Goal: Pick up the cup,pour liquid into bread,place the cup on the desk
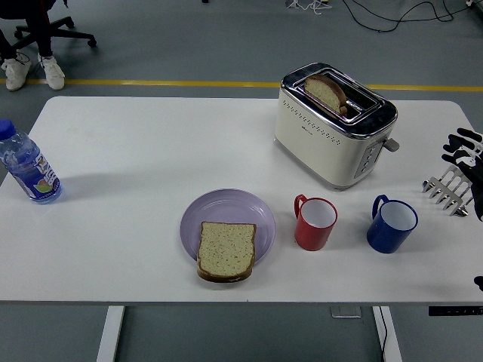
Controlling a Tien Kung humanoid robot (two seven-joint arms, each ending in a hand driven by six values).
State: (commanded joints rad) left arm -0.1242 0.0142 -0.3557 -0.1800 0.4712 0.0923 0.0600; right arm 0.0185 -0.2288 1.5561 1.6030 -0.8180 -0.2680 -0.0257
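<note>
A red cup [315, 223] stands upright on the white table [136, 151], its handle to the left. Right of it is a blue cup [392, 225], also upright. A slice of brown bread [226, 250] lies on the front of a purple plate [226, 210], left of the red cup. My right hand [466, 148] shows only at the picture's right edge, well right of the blue cup and farther back; its fingers are spread and hold nothing. The left arm is out of view.
A cream toaster [334, 124] with a bread slice [326, 92] in its slot stands behind the cups. A small metal rack [447, 190] sits near the right edge. A water bottle [26, 166] stands at far left. A person's feet [30, 69] show beyond the table.
</note>
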